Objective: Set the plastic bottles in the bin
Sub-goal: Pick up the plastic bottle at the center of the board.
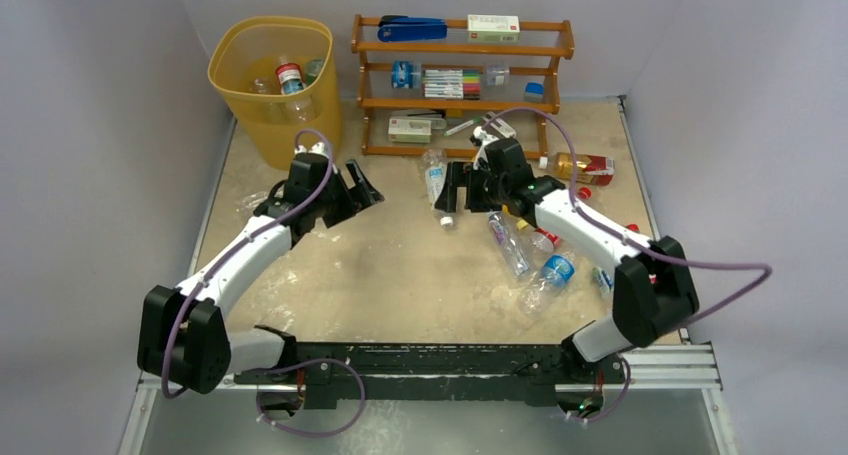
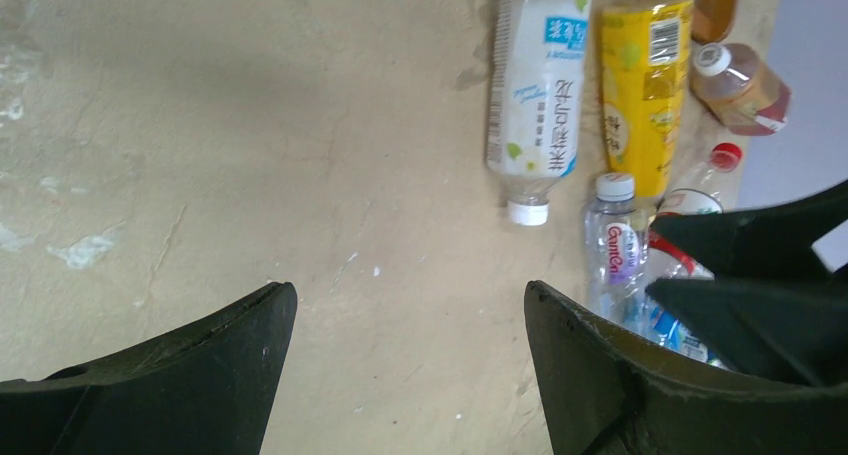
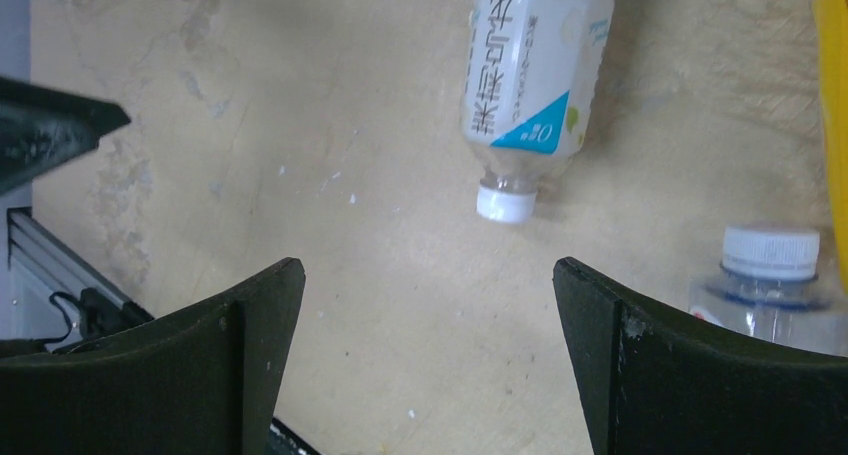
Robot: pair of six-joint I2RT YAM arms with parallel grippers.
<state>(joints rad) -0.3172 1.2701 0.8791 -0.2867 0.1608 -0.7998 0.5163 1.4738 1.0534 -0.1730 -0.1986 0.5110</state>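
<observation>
The yellow-orange bin stands at the back left with a few plastic bottles inside it. A clear bottle with a white-and-blue label lies in front of the rack. My right gripper hovers open beside its white cap, holding nothing. More bottles lie to the right: a yellow one, an amber one, and clear ones. Near the bin, my left gripper is open over bare table.
A brown wooden three-tier rack at the back holds a blue stapler, white boxes and pens. Grey walls close in the table on the left, back and right. The two grippers face each other across a gap where the clear bottle with the white-and-blue label lies.
</observation>
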